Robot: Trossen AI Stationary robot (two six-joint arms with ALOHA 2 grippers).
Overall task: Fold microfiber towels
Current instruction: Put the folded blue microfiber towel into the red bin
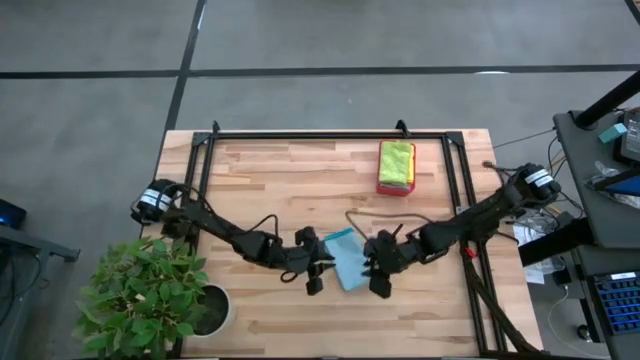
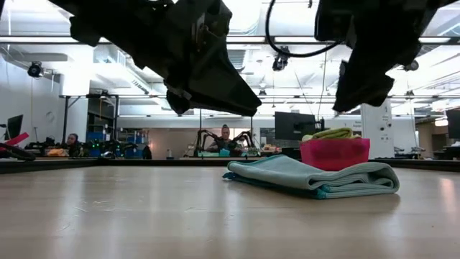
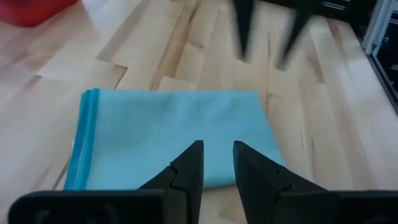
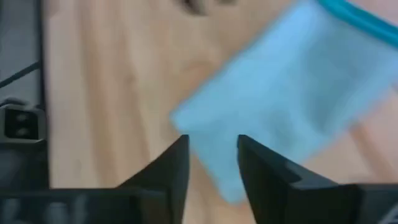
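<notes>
Both arms reach in low from the sides of the wooden surface (image 1: 270, 170) and meet near its middle front. The left claw (image 1: 315, 268) hangs just left of the folded light blue towel (image 1: 344, 259), its fingers (image 3: 189, 168) slightly spread and empty above the cloth's near edge. The right claw (image 1: 378, 268) hangs just right of the same towel, fingers (image 4: 174, 165) also parted, holding nothing. The towel lies flat in a neat rectangle with a darker teal hem along one side. Behind it, toward the back right, a pink-red tray (image 1: 395, 184) carries a lime green towel (image 1: 396, 160). The surface in front of and left of the blue towel is open, framed by a black rail (image 1: 330, 133)
</notes>
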